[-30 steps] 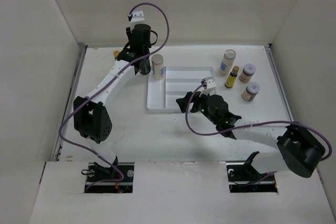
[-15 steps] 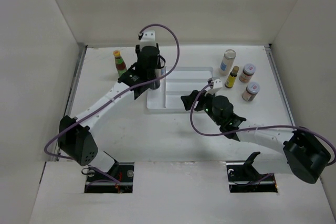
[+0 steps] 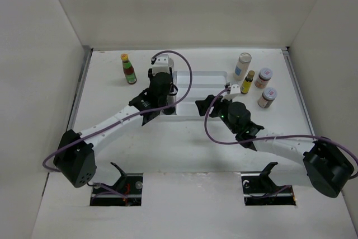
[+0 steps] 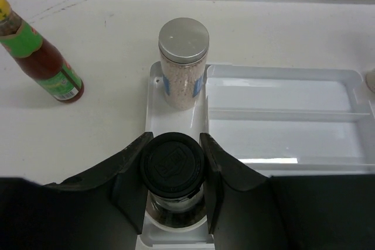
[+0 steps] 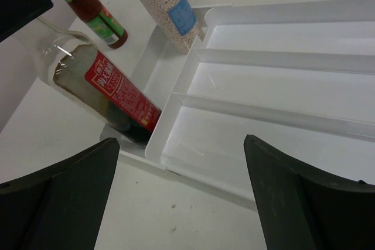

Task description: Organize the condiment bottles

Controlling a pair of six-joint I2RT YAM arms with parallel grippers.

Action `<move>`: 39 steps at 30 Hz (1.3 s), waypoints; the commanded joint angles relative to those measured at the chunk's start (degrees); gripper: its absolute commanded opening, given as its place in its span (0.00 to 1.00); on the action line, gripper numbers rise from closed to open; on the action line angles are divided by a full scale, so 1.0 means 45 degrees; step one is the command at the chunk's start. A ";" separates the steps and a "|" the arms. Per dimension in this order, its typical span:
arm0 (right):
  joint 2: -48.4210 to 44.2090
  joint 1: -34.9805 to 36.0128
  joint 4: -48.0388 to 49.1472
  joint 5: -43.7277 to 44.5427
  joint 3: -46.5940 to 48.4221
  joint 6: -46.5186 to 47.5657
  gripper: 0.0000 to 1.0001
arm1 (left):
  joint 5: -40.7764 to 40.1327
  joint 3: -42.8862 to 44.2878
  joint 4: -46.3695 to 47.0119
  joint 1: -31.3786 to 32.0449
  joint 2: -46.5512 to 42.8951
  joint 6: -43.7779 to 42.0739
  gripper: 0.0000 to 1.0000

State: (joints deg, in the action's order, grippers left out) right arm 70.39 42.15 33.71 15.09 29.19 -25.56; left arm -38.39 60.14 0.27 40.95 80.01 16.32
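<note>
- left fingers (image 3: 163, 103) are clamped on the black cap of a dark sauce bottle (image 5: 114, 95) with a red label
- the dark sauce bottle's base is down in the near end of the narrow left compartment of the white divided tray (image 4: 281, 139); can't tell if it sits on the floor
- a silver-capped jar (image 4: 183, 65) of pale grains stands upright at the far end of the same compartment, apart from the held bottle
- a red sauce bottle (image 4: 44, 62) with a yellow cap and green label stands on the worktop (image 3: 168, 144), left of the tray and outside it
- right fingers (image 3: 204, 106) are spread wide with nothing between them, over the tray's near edge
- right of the tray, on the worktop, are a white-capped bottle (image 3: 242, 65), a small yellow bottle (image 3: 247, 82) and two pink-lidded jars (image 3: 263, 77) (image 3: 267, 97), close together and all upright
- the tray's three long compartments hold no bottles
</note>
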 commanded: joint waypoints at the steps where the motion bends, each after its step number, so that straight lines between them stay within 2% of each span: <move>1: -0.0193 -0.0080 0.0633 0.0220 0.0056 -0.0159 0.95 | -0.0433 -0.0783 0.1618 0.0089 -0.0942 0.0436 0.26; 5: -0.0232 -0.0100 0.0633 0.0220 0.0037 -0.0159 0.95 | -0.0609 -0.1624 0.2028 0.0187 -0.1567 0.0476 0.52; 7: -0.0252 -0.0100 0.0633 0.0220 0.0037 -0.0159 0.95 | -0.0687 -0.1762 0.2049 0.0226 -0.1879 0.0437 0.61; 15: -0.0232 -0.0100 0.0574 0.0220 0.0056 -0.0159 0.96 | -0.0707 -0.1120 0.1795 0.0207 -0.2193 0.0319 0.72; 20: -0.0252 -0.0119 0.0555 0.0240 0.0056 -0.0179 0.97 | -0.0648 -0.0573 0.1853 -0.0398 -0.2603 0.0417 0.73; 27: -0.0368 -0.0119 0.0555 0.0240 0.0037 -0.0179 0.97 | -0.0453 0.0365 0.1736 -0.1783 -0.2000 0.0690 0.73; 32: -0.0350 -0.0119 0.0555 0.0240 0.0017 -0.0198 0.97 | 0.0053 0.1301 0.1308 -0.3540 -0.0439 0.1178 0.73; 39: -0.0213 -0.0158 0.0575 0.0240 0.0017 -0.0199 0.97 | 0.1147 0.4249 -0.0507 -0.5846 0.2607 0.1569 0.72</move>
State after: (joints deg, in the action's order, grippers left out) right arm 70.00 41.98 33.69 15.33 29.17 -25.74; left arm -36.29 73.54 1.74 17.45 89.32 21.78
